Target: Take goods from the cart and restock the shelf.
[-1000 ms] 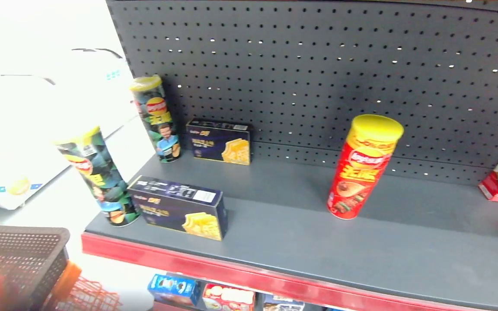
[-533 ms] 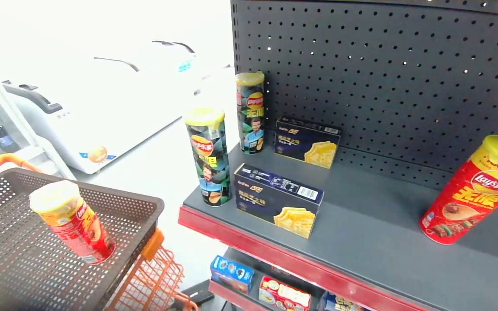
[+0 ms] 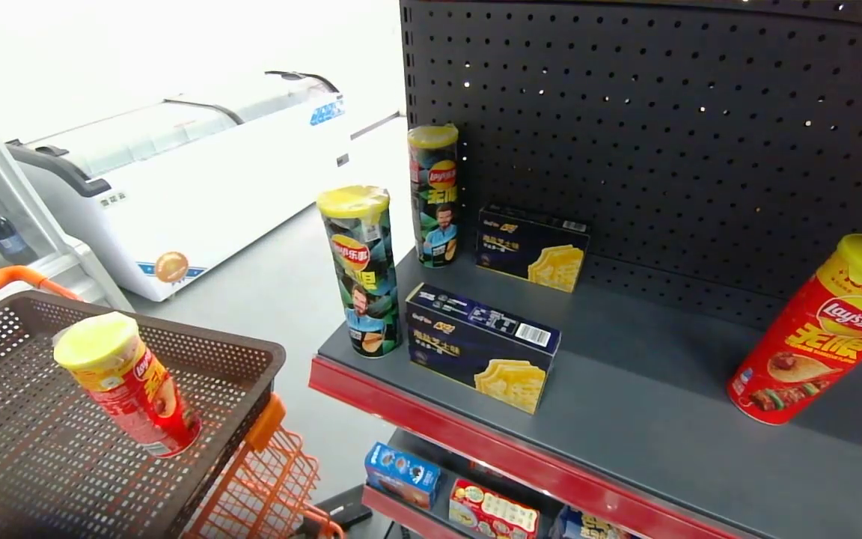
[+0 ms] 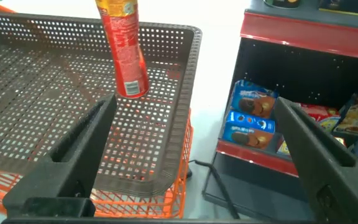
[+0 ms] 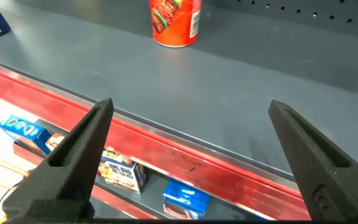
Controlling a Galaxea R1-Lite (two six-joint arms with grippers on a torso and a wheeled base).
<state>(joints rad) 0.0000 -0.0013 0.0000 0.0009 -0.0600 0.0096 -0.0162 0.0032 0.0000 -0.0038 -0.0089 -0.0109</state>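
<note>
On the left, inside the brown perforated cart basket (image 3: 176,333), a red chip can with a yellow lid (image 3: 128,397) stands upright on the mesh floor, close to the basket's shelf-side wall. The left gripper (image 4: 194,109) hangs above that basket with its fingers spread wide and nothing between them; the can stands beyond its fingertips, untouched. The right gripper (image 5: 191,109) is likewise released and empty, just off the red front edge of the grey shelf (image 3: 625,419). On the shelf, a second red chip can (image 3: 820,333) stands at the right. At the left end stand two dark printed chip cans, one at the front (image 3: 360,273) and one at the back (image 3: 435,198), each with a dark blue box beside it (image 3: 480,348) (image 3: 532,247). Blue cookie packs (image 3: 401,473) sit on the lower shelf.
</note>
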